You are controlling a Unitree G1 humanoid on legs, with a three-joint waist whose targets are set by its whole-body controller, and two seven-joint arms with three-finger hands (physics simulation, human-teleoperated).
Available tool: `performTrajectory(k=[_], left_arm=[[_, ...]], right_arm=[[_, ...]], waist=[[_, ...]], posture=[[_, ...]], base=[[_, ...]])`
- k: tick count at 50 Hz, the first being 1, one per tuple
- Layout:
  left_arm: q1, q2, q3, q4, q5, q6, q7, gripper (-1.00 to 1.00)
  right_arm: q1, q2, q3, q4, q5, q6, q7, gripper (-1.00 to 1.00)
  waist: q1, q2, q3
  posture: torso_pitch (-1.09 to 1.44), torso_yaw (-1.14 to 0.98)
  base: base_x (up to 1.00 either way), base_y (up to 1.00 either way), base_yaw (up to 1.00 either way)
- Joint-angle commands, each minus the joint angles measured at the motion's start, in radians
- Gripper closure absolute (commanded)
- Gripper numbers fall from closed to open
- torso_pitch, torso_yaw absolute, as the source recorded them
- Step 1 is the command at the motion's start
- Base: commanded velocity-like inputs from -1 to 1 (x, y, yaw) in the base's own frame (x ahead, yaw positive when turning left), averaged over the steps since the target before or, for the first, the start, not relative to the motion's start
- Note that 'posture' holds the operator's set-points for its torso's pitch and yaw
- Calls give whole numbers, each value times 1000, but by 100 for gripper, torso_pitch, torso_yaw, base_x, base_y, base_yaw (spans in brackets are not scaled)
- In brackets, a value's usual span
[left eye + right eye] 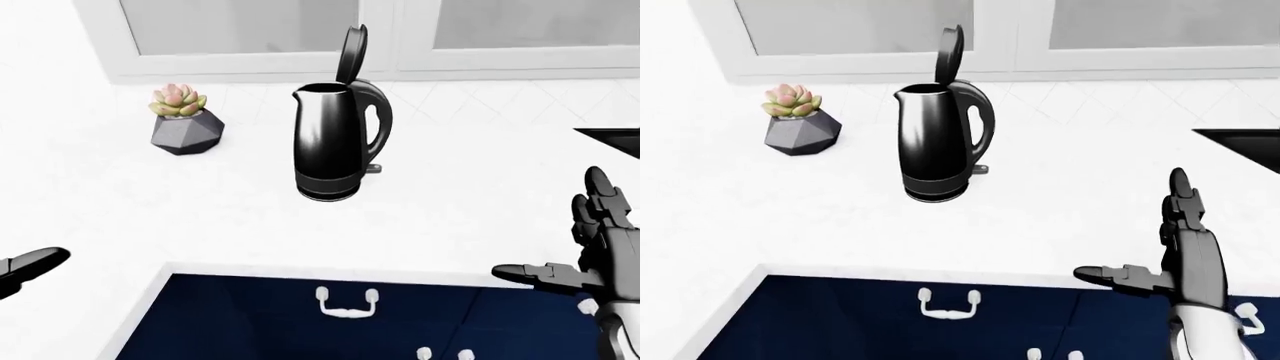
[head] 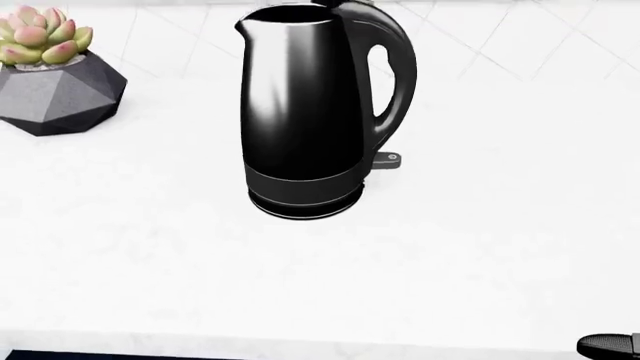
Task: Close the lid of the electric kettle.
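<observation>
Black kettle upright on white counter; succulent left.

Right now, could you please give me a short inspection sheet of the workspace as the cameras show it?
Surface: white counter over dark blue drawers with white handles.
Job's things: black electric kettle upright on the counter, its lid standing open, handle to the view's right.
Clutter: succulent in a grey faceted pot, left of the kettle and apart from it.
Grippers: right robot hand open, holding nothing; left robot hand only partly in view.
Cables: nothing seen.
Surroundings: white tiled wall, window frames above.
</observation>
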Motion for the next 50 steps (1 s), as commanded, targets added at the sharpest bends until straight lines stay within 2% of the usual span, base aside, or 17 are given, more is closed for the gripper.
performTrajectory(k=[1,6,11,14,28,33,39,45,50], left_arm=[[-16,20,0,-25,-1,-30,-3,-100],[-22,25,18,-32,-28,-22,9,-100],[-16,21,-4,-32,-10,-50,6,-100],[-18,25,3,-38,-14,-38,12,-100],[-17,13,-13,-18,13,-66,-7,-100],[-16,12,-12,-24,9,-61,-7,-100],[-16,12,-15,-29,7,-56,-6,-100],[-18,5,-29,-26,16,-62,-7,-100],[-19,1,-38,-32,22,-63,-7,-100]], right_arm=[[-17,-13,-2,-43,3,-23,-5,-100],[-18,-12,-3,-45,1,-21,-4,-100],[-19,-14,-2,-46,1,-19,-5,-100],[-18,-14,-1,-58,-2,-8,0,-100],[-18,-11,20,-42,-21,-21,-1,-100],[-19,-13,7,-48,-22,-14,-5,-100],[-12,-23,19,-40,-93,-25,-22,-100],[-6,-16,-4,-56,-109,16,16,-100],[-32,-25,11,-107,-113,91,59,-100]], waist=[[0,2,-2],[3,3,-20],[4,3,-27],[6,3,-29],[6,5,-31],[5,5,-32],[5,5,-32],[6,4,-32],[5,4,-32]], posture=[[-46,0],[-48,0],[-48,0],[-48,0],[-48,0],[-48,0],[-48,0],[-48,0],[-48,0]], base=[[0,0,0],[0,0,0],[0,0,0],[0,0,0],[0,0,0],[0,0,0],[0,0,0],[0,0,0],[0,0,0]])
